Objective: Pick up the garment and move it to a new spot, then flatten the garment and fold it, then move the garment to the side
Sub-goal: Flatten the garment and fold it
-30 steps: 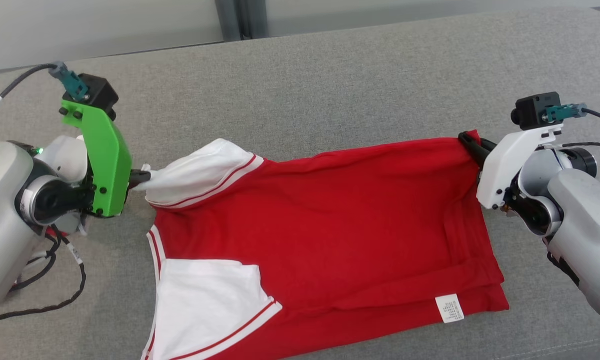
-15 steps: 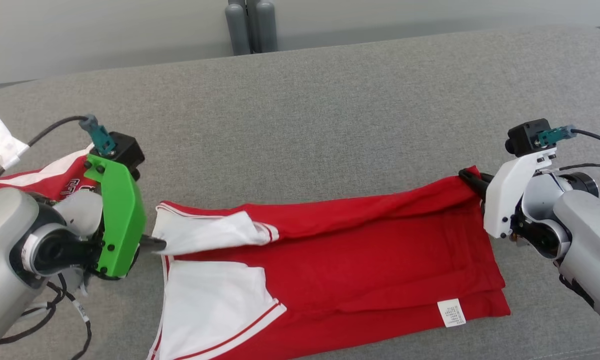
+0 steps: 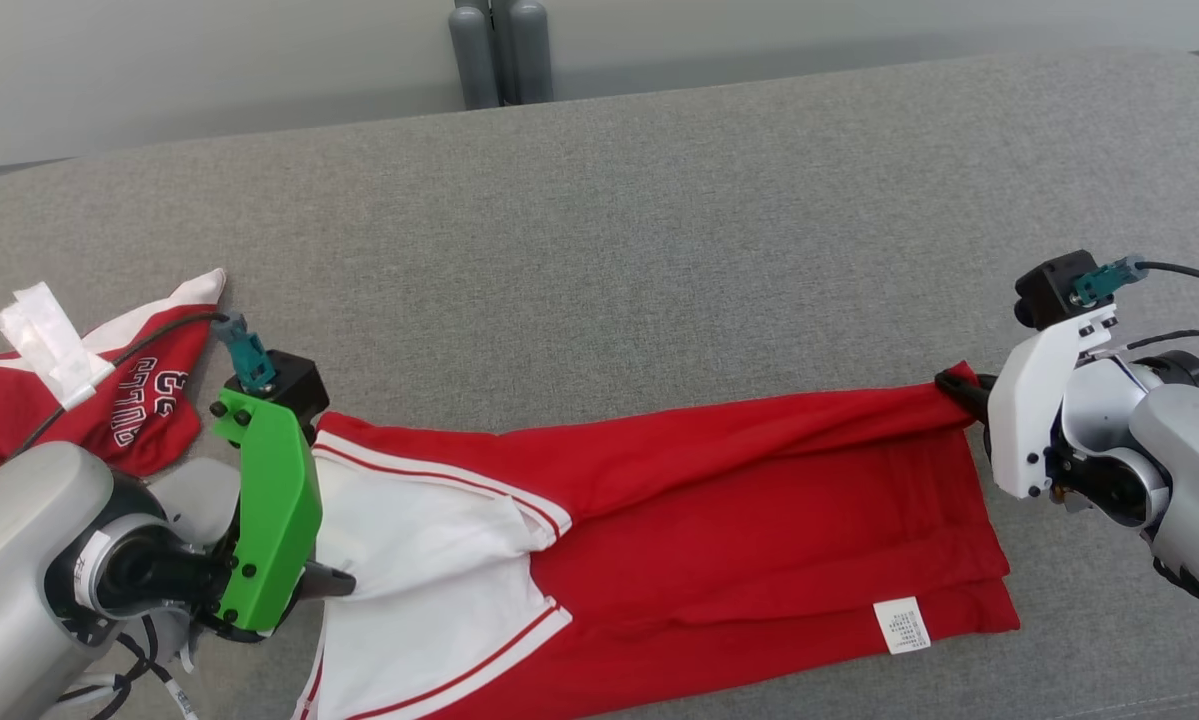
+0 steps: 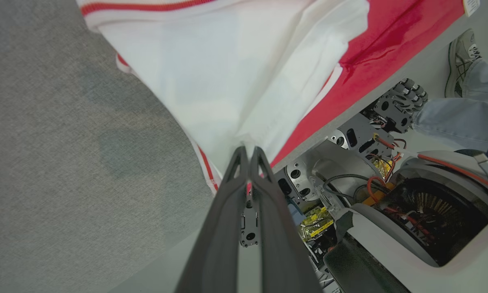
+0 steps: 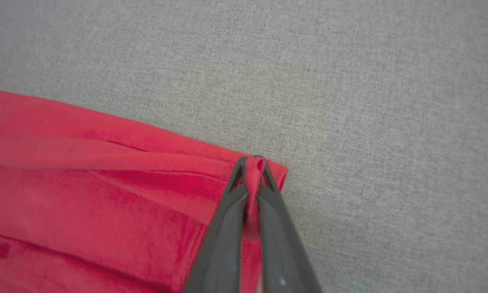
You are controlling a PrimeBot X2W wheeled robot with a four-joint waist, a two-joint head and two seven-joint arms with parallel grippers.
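The garment (image 3: 739, 520) is a red shirt with white sleeves edged in red stripes, spread across the grey cushion near its front edge. My left gripper (image 3: 344, 582) is shut on the white sleeve cloth (image 4: 244, 81) at the shirt's left end, low over the lower sleeve. My right gripper (image 3: 951, 385) is shut on the red hem corner (image 5: 255, 167) at the far right. The upper layer is doubled toward me, its folded edge running between the two grippers. A white care label (image 3: 900, 624) shows at the lower right hem.
A second red and white garment (image 3: 109, 400) with lettering lies at the left edge, white tape (image 3: 44, 340) on a cable over it. Grey posts (image 3: 499, 50) stand behind the cushion. The left wrist view shows the robot base (image 4: 390, 195) and a person's shoe (image 4: 461, 57) below the front edge.
Both grippers have drawn the held far edge toward me, folding the shirt over itself. The left gripper came down over the lower sleeve. The head camera tilted, shifting the whole picture.
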